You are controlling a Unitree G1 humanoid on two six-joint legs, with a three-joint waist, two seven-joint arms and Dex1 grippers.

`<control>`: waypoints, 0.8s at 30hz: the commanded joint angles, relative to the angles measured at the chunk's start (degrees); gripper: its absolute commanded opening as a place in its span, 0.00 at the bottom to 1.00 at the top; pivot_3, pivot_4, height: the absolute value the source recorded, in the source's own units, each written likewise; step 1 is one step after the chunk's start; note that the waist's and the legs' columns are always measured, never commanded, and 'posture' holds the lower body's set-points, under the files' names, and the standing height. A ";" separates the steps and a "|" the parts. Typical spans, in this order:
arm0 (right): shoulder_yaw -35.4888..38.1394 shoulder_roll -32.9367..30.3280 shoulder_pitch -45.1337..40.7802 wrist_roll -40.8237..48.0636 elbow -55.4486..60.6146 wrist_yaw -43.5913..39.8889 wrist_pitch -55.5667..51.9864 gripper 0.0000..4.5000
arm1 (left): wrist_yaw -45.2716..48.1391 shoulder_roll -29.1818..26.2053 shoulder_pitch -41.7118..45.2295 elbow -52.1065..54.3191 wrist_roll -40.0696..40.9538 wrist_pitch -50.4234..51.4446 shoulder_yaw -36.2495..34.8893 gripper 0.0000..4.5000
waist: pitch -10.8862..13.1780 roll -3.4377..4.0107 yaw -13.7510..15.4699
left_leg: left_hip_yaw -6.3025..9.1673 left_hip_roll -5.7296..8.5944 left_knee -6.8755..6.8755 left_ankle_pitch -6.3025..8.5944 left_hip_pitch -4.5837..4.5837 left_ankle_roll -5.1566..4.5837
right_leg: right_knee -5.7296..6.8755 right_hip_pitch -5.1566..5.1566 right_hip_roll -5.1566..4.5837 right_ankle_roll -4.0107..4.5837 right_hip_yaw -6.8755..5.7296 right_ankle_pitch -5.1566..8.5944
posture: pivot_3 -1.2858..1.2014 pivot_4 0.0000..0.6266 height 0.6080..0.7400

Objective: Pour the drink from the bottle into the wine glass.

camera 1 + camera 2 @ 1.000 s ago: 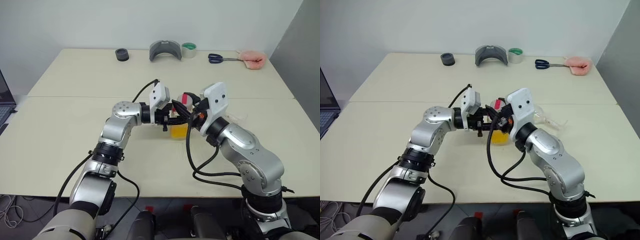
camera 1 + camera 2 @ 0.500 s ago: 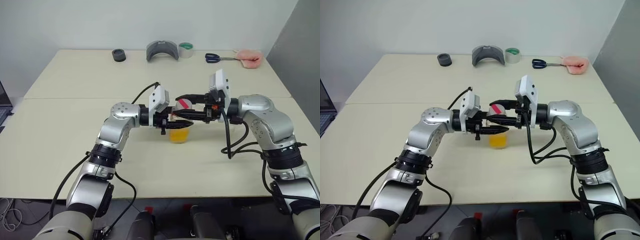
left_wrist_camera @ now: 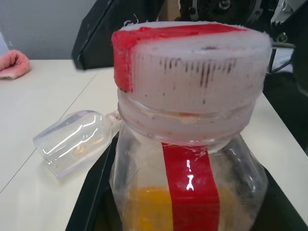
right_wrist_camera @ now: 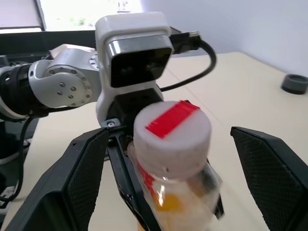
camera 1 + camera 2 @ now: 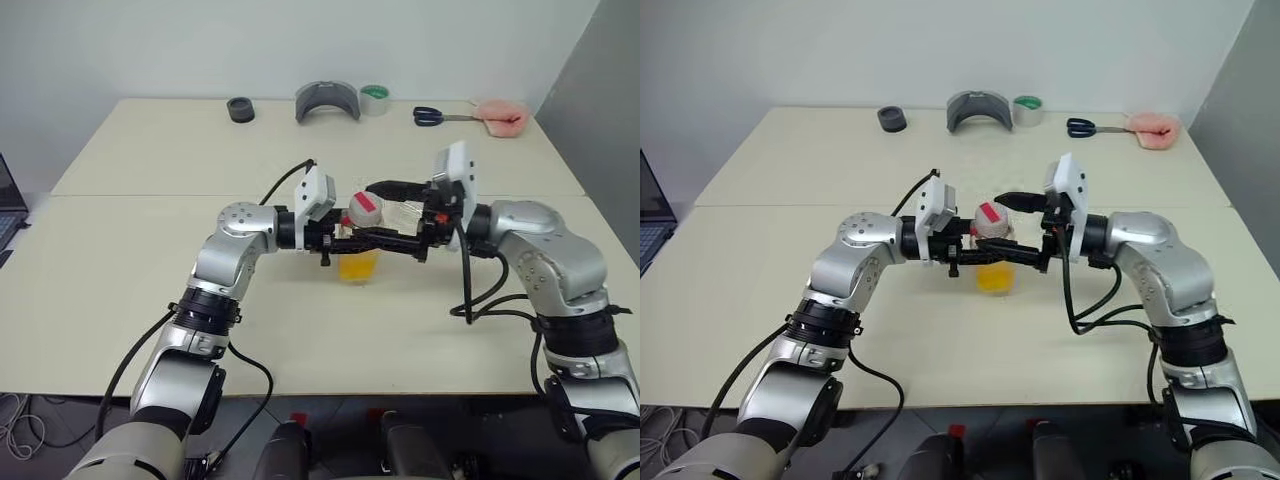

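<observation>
The left gripper (image 5: 345,232) was clenched on the bottle (image 5: 361,240), holding it upright with its cap (image 4: 172,136) on; the right gripper (image 5: 385,212) stood spread wide, 2 fingers flanking the cap; the wine glass (image 3: 77,141) lay toppled just beyond

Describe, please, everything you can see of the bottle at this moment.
The bottle is small, of clear plastic, upright above the table. Its cap looks whitish with a red strip across the top and is still on; a red strip label runs down the side. Orange-yellow drink fills only its lower part. The left gripper is shut on its body, while the right gripper stands open around the cap, fingers apart from it.
</observation>
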State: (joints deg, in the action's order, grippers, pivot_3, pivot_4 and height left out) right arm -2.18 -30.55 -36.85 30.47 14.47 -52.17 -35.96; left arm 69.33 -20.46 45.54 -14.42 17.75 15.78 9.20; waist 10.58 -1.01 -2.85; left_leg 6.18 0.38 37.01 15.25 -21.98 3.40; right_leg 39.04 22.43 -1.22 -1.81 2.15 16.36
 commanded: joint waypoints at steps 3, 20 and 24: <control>2.09 2.40 3.30 -0.07 11.64 9.28 -0.41 0.95 | -0.15 0.06 1.32 1.62 1.27 -0.81 -1.37 0.40 | 0.00 0.00 -0.16 | -0.02 -0.02 -0.01 0.00 0.01 0.00 | 0.02 0.01 0.03 0.00 0.03 0.00 | 0.52 0.24 1.00; -1.47 4.55 5.32 -9.65 12.23 17.66 4.66 0.95 | 0.89 -0.08 2.42 -0.36 0.92 -1.74 -1.12 0.40 | 0.00 0.00 -0.06 | -0.02 -0.02 -0.01 0.00 0.02 0.00 | 0.02 0.01 0.05 0.00 0.02 0.00 | 0.52 0.24 1.00; -0.78 4.33 5.51 -9.30 12.14 18.00 4.26 0.95 | 0.86 -0.22 2.21 -0.15 0.91 -1.71 -1.13 0.40 | 0.00 0.00 -0.05 | -0.02 -0.02 -0.01 0.00 0.02 0.00 | 0.02 0.01 0.05 0.00 0.02 0.00 | 0.52 0.24 1.00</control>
State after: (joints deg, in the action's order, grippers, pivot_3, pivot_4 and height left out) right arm -4.79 -25.84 -31.04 20.90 25.64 -34.81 -32.30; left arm 69.88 -20.45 46.50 -16.14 17.79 15.01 9.20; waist 10.58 -1.01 -2.90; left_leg 6.16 0.36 37.01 15.25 -21.96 3.40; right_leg 39.06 22.44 -1.17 -1.82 2.17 16.37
